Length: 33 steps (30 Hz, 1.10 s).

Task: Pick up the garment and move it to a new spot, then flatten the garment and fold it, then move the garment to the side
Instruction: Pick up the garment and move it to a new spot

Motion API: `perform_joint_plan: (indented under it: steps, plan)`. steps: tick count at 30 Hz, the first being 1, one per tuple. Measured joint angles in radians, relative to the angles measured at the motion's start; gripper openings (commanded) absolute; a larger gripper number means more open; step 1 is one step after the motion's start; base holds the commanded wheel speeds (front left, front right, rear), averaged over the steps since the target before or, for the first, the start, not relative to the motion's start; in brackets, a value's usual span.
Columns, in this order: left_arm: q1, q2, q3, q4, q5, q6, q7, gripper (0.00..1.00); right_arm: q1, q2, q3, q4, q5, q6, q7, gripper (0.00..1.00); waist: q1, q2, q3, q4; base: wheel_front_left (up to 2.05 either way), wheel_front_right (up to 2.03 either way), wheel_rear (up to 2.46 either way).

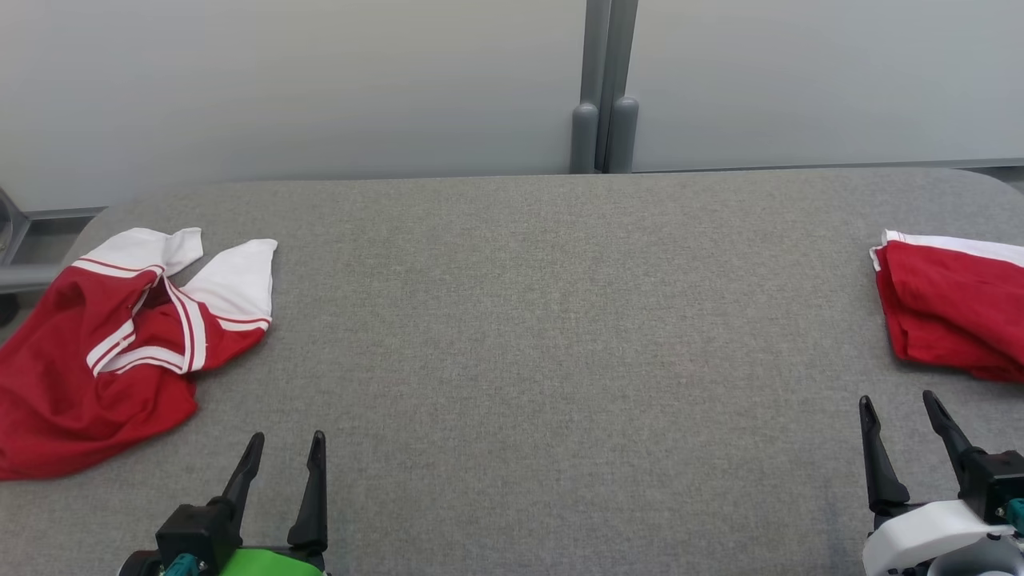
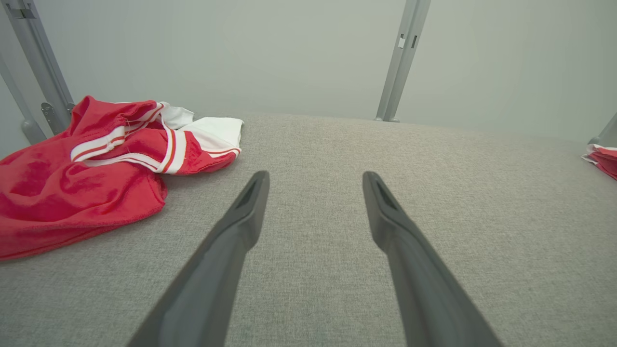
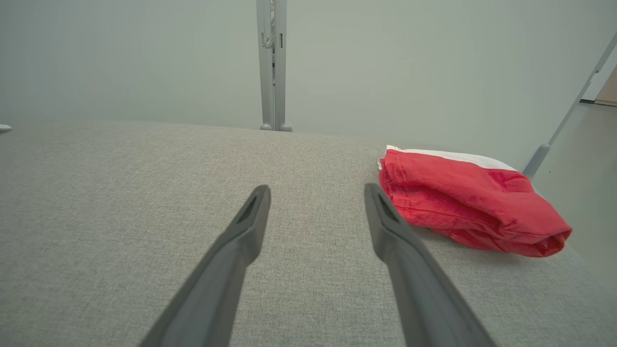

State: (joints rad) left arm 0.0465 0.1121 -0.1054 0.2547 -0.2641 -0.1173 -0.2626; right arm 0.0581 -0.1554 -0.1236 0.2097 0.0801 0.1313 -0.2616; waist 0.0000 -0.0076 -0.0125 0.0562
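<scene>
A crumpled red garment with white sleeves and striped trim [image 1: 104, 352] lies at the left end of the grey table [image 1: 528, 320]; in the left wrist view the same garment [image 2: 91, 168] sits up and to the left of the fingers. My left gripper [image 1: 286, 446] [image 2: 315, 180] hangs above the table near its front edge, just right of the garment, open and holding nothing. A second red garment, folded with a white edge [image 1: 956, 304] [image 3: 462, 197], lies at the right end. My right gripper [image 1: 898, 408] [image 3: 317, 193] stands open in front of it, apart from the cloth.
Pale wall panels with a grey post [image 1: 604, 88] stand behind the table's far edge. Metal frame pieces [image 1: 16, 248] show past the left end. Bare grey table surface stretches between the two garments.
</scene>
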Motion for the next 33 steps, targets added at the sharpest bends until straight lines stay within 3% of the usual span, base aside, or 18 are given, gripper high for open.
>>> perform_joint_plan:
  steps: [10,18,28,33]
  plan:
    - [-0.006,-0.012,0.017,0.002,0.004,-0.006,0.000,1.00,-0.001,-0.013,0.003,-0.013,-0.006,0.000,0.000,1.00,0.0000,0.0000,0.002,0.013,0.00,0.00,0.00]
    - [-0.002,-0.027,0.029,-0.014,0.010,-0.007,0.000,1.00,-0.008,-0.038,0.011,-0.034,-0.006,0.000,0.000,1.00,0.0000,0.0000,0.001,0.071,0.00,0.00,0.00]
    - [0.018,-0.030,0.048,-0.029,0.019,-0.007,-0.002,1.00,-0.026,-0.032,0.092,-0.021,0.015,0.000,0.000,1.00,0.0000,0.0000,-0.007,0.255,0.00,0.00,0.00]
    - [0.056,-0.027,0.114,-0.084,0.010,0.013,-0.002,1.00,-0.090,-0.031,0.185,0.001,0.019,0.000,0.000,1.00,0.0000,0.0000,-0.011,0.361,0.00,0.00,0.00]
